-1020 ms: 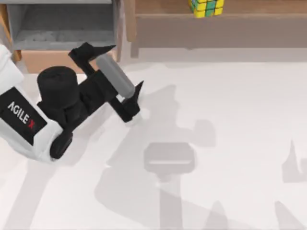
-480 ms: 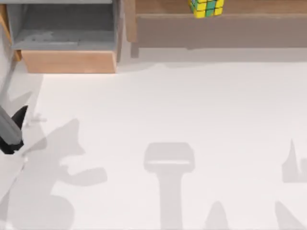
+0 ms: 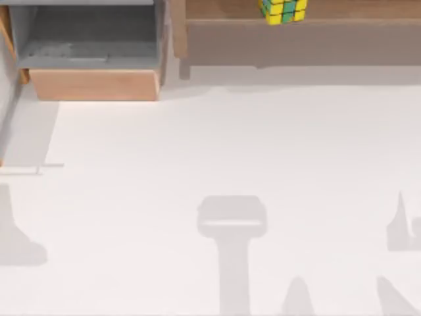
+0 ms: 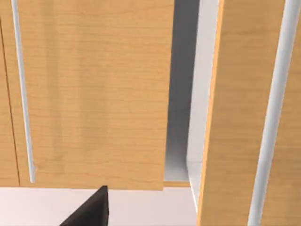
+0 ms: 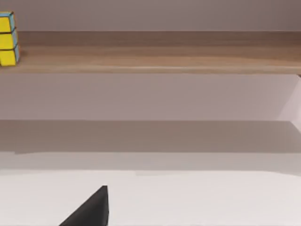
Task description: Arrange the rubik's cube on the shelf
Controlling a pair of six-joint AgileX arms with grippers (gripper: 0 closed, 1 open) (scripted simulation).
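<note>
The rubik's cube [image 3: 283, 10], yellow and green with some blue, rests on the shelf [image 3: 296, 41] at the back of the table, right of centre. Nothing holds or touches it. The right wrist view looks along the shelf board [image 5: 160, 59], with the rubik's cube [image 5: 8, 40] at the picture's edge and a black part of my right gripper [image 5: 91, 209] low in front, well short of the shelf. A black part of my left gripper [image 4: 91, 209] stands close before light wooden panels [image 4: 94, 94].
A grey-lined, wood-framed box compartment [image 3: 95, 84] stands at the back left, beside the shelf's left end. The white table top [image 3: 217, 151] stretches out in front of both, crossed by arm shadows.
My left arm has drawn back to the left and left the top view. The rubik's cube has stayed in place on the shelf.
</note>
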